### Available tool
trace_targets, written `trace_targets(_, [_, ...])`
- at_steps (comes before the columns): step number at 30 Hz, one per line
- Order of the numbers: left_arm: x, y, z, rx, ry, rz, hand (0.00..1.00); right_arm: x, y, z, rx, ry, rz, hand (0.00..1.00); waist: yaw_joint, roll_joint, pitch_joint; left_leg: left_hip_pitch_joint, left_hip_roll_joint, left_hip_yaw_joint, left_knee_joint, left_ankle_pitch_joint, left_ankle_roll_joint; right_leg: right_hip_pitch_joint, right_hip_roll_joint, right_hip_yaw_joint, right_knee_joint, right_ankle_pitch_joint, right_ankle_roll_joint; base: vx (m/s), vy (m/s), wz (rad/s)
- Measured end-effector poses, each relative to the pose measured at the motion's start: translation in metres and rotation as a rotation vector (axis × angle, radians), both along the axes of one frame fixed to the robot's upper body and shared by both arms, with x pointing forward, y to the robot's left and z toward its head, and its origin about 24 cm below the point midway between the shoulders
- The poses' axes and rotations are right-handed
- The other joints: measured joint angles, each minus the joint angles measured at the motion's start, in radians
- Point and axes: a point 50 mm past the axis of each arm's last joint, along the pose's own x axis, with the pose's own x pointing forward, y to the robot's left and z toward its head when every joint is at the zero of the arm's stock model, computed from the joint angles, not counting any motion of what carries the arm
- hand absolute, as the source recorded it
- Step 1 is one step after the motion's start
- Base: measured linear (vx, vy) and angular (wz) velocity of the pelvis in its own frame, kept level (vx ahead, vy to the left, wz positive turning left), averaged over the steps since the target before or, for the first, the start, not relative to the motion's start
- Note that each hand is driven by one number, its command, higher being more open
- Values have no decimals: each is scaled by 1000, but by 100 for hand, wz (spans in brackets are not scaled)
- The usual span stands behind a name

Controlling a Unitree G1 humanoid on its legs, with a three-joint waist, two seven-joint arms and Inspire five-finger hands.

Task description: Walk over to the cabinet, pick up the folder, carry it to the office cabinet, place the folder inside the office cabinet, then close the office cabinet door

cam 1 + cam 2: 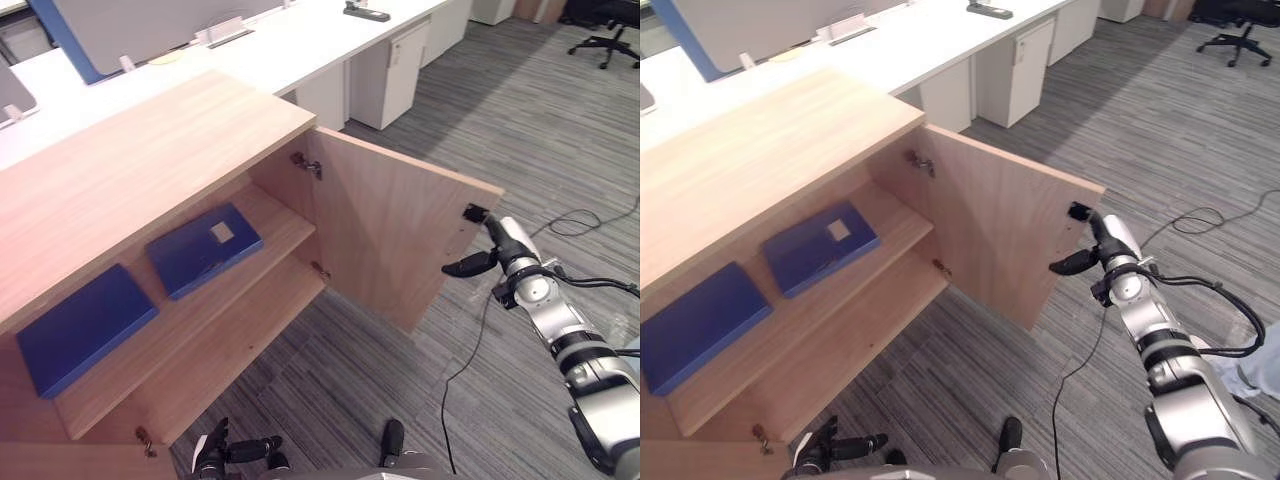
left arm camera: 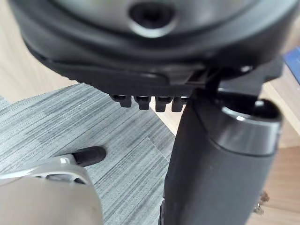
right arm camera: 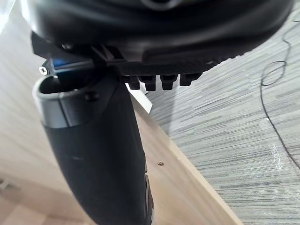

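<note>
Blue and flat, the labelled folder (image 1: 205,248) lies on the upper shelf (image 1: 285,222) of the light wooden office cabinet (image 1: 150,150), its long axis running along the shelf, beside a second blue folder (image 1: 85,325). We judge that closing the door is the step due. The right robot hand (image 1: 470,264) meets the free edge of an open wooden door (image 1: 390,220); we'd push steadily, square to the panel. The left robot hand (image 1: 212,455) hangs low. Neither hand holds anything.

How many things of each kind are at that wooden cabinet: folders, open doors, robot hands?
Blue folders: 2
Open cabinet doors: 2
Robot hands, left robot hand and right robot hand: 2
Total: 6
</note>
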Motion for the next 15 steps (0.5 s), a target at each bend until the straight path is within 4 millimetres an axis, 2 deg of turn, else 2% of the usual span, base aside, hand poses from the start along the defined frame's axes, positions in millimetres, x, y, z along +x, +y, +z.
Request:
trace_targets(4, [10,7,3,44,-6,-27,100,-22,35,-6,-112,47,268,100,-10,-3,-2,8,31,23,13,-6,-9,-9,33,32,-1,-7,-9,1,-45,-30])
trace_targets(5, [13,7,2,49,-6,-28,100,-34,54,-7,-169,63,409,100,-11,-4,-4,3,47,29,28,-15,-21,-14,48,43,-1,-8,-12,3,-43,-29])
trace_targets(7, [14,9,1,57,7,-26,100,-48,82,-9,-218,66,594,100,-11,-12,-12,-5,64,34,41,-17,-22,-22,62,54,-1,-9,-17,16,-44,-22])
trace_targets(8, [14,8,0,62,19,-35,100,-61,105,-10,-234,51,744,100,-10,-14,-23,-14,73,34,46,-17,-22,-29,72,56,-1,-11,-21,25,-38,-9])
trace_targets(9, [12,7,-1,63,28,-35,100,-66,114,-10,-239,44,792,100,-8,-16,-33,-20,76,32,45,-17,-22,-36,76,55,-1,-11,-25,30,-36,-2])
trace_targets(12, [8,1,-5,53,57,-25,100,-97,158,-10,-166,14,1081,100,22,-15,-53,-25,80,28,41,-14,-18,-41,86,54,-1,-11,-39,68,-23,2])
trace_targets(15, [3,4,-6,61,71,11,100,-117,181,-8,-106,-18,1255,100,51,-27,-67,-26,72,28,41,-14,-18,-40,78,52,0,-7,-44,74,34,6])
